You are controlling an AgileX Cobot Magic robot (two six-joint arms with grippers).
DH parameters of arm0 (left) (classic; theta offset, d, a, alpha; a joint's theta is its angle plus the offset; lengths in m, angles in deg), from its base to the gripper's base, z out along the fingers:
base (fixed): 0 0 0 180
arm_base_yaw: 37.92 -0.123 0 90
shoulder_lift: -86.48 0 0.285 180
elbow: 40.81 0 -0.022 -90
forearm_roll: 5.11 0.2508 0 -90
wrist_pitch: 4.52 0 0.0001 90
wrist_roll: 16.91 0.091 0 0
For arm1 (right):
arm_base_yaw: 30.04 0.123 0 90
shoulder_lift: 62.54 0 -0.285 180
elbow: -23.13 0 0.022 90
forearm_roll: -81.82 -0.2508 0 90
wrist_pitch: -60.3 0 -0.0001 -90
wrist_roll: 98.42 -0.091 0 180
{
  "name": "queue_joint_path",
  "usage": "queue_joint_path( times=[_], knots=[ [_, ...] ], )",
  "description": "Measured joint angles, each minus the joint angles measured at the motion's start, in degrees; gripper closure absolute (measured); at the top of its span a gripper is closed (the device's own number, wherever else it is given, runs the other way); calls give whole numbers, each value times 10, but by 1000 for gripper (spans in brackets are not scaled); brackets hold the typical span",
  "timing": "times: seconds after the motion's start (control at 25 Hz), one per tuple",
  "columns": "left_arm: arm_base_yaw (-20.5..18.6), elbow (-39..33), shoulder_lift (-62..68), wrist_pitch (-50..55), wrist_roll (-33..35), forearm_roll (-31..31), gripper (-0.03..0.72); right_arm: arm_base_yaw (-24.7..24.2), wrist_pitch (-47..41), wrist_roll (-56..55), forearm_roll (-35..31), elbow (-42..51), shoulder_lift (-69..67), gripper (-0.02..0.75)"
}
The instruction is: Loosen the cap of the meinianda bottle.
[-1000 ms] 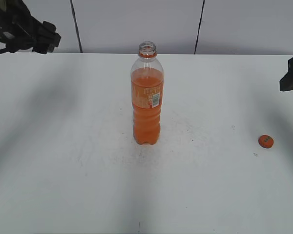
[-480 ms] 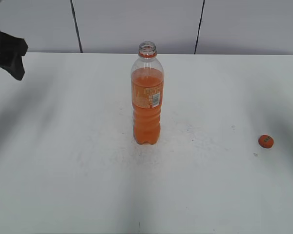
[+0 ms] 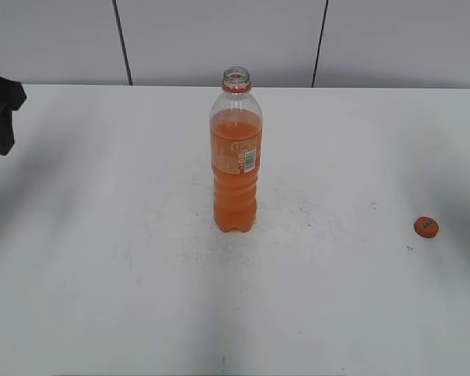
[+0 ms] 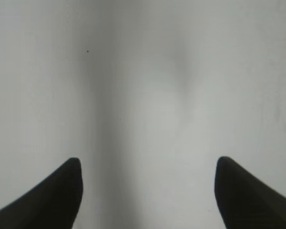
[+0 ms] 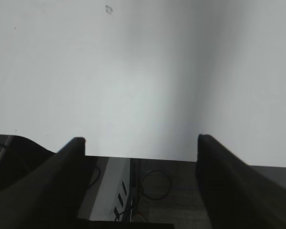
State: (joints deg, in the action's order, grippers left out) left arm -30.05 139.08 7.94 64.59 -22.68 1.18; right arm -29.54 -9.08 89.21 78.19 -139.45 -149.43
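Observation:
The meinianda bottle [image 3: 236,157] stands upright in the middle of the white table [image 3: 102,258], with its neck open and no cap on it. The orange cap [image 3: 426,227] lies on the table at the right, apart from the bottle. My left gripper [image 3: 0,117] is at the far left edge of the exterior view; in the left wrist view [image 4: 148,191] its jaws are wide apart and empty over bare table. My right gripper [image 5: 140,157] is open and empty over the table's edge; it is out of the exterior view.
A grey panelled wall [image 3: 219,39] runs behind the table. The right wrist view shows the table's edge with the floor and cables [image 5: 152,183] below it.
My left arm has drawn back to the left edge and lowered. My right arm has left the exterior view. The bottle and cap have not moved.

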Motion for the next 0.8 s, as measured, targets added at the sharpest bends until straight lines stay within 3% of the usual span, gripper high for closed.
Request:
queue_joint_path(
  times=[0.16, 0.44, 0.8],
  knots=[
    [-2, -47, -60, 0, 0, 7, 169, 0, 0, 0, 1, 0, 37, 202],
    [-3, -199, -266, 5, 0, 8, 169, 0, -1, 0, 1, 23, 136, 202],
    [-3, -343, -599, -24, 0, 35, 196, 0, -2, -11, 1, 152, 292, 202]
  ],
)
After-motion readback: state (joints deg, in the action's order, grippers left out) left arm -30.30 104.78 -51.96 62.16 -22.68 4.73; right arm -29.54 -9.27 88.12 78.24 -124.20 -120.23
